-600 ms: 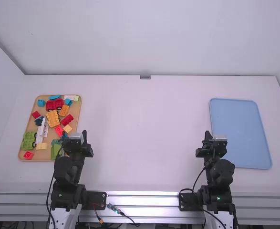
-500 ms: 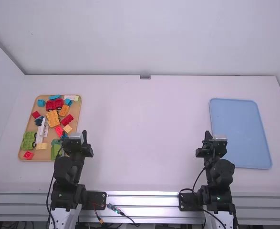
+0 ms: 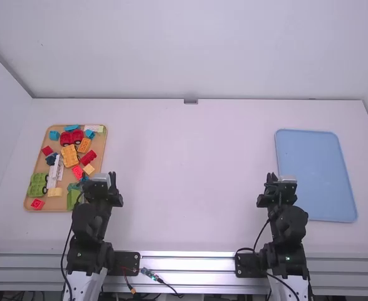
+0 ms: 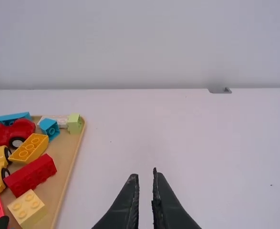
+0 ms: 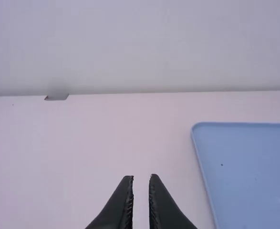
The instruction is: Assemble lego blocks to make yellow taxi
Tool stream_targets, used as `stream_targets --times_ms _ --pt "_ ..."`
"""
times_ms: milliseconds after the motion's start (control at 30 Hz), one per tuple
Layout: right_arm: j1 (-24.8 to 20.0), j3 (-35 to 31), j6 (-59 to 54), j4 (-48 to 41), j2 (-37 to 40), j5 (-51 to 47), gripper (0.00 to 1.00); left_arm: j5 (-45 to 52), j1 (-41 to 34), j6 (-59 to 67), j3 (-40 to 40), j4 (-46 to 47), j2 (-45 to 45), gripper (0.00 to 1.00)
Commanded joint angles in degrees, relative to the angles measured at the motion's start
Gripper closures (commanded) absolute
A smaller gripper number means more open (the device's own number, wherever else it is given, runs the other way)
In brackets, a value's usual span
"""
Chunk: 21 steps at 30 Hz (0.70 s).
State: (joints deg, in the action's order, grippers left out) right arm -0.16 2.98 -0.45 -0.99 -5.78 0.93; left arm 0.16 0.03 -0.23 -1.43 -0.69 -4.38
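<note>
Table surface [image 3: 184,188] spreads white between the two work areas. Left arm [image 3: 91,222] stands much nearer the taxi parts than right arm [image 3: 288,229], which has blue tray [image 3: 315,163] beside it. Wooden tray [image 3: 103,150] lies ahead and to the left of the left arm, its near right corner partly hidden by that arm.

Left gripper [image 4: 146,172] has its fingers a narrow gap apart with nothing between them; right gripper [image 5: 140,176] likewise, holding nothing. Yellow wheeled base [image 3: 69,155], probably the taxi's chassis, sits inside the wooden tray, beyond the left gripper and to its left. Its long axis runs mostly away from the arm bases, far end leaning a little left. The coming reach should thus go forward and left, with the fingers spread wider and set across the base's narrow width.

Crowding looks like the main risk. Red wheeled piece [image 3: 71,138] lies just past its far end, and green wheeled base [image 3: 37,185] farther off, toward the tray's near left. Long red brick [image 4: 30,175] slants close along the wheeled right flank, where a descending finger could bump it. Orange brick [image 4: 29,148] sits near the far right corner; pale yellow brick [image 4: 26,209] lies on the near right side.
</note>
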Motion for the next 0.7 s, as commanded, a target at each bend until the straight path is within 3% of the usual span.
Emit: stream_targets --times_ms 0,667 --pt "0.17 3.91 -0.10 0.10 -2.27 0.39 0.87 0.57 -0.28 -0.34 -3.13 -0.54 -1.48 0.87" --pt "1.50 20.56 -0.31 -1.06 -23.17 3.45 0.52 2.30 -1.07 -3.84 -14.14 -5.05 -19.21 0.53"
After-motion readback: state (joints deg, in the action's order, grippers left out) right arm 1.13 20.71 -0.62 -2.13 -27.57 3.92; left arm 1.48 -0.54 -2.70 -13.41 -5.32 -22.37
